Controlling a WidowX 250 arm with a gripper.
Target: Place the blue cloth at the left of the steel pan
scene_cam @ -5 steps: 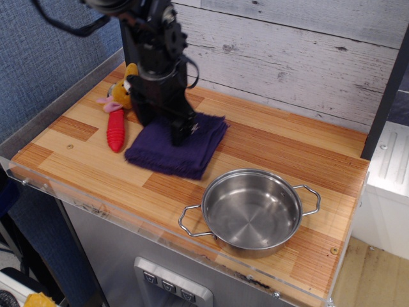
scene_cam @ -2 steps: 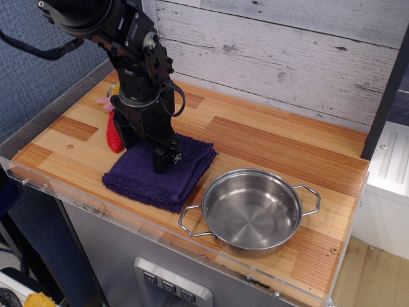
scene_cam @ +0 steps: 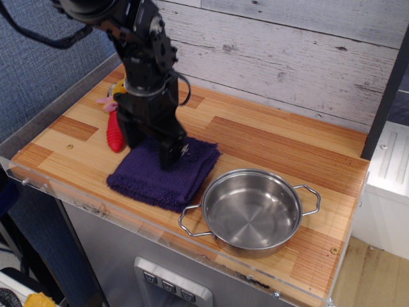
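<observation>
The blue cloth (scene_cam: 160, 179) lies flat on the wooden counter near the front edge, directly left of the steel pan (scene_cam: 252, 211), with its right edge close to the pan's left wire handle (scene_cam: 188, 224). My gripper (scene_cam: 171, 158) points down onto the upper middle of the cloth. Its fingers are wide open, and their tips are partly hidden in the nap. The pan stands empty at the front right.
A red ridged toy (scene_cam: 115, 131) and a yellow-pink plush (scene_cam: 117, 96) lie just left of and behind the arm. A clear plastic lip runs along the counter's front edge (scene_cam: 128, 211). A plank wall stands behind.
The gripper dragged the cloth from the back middle of the counter toward the front left, then shifted slightly right. The cloth now lies beside the pan's left handle.
</observation>
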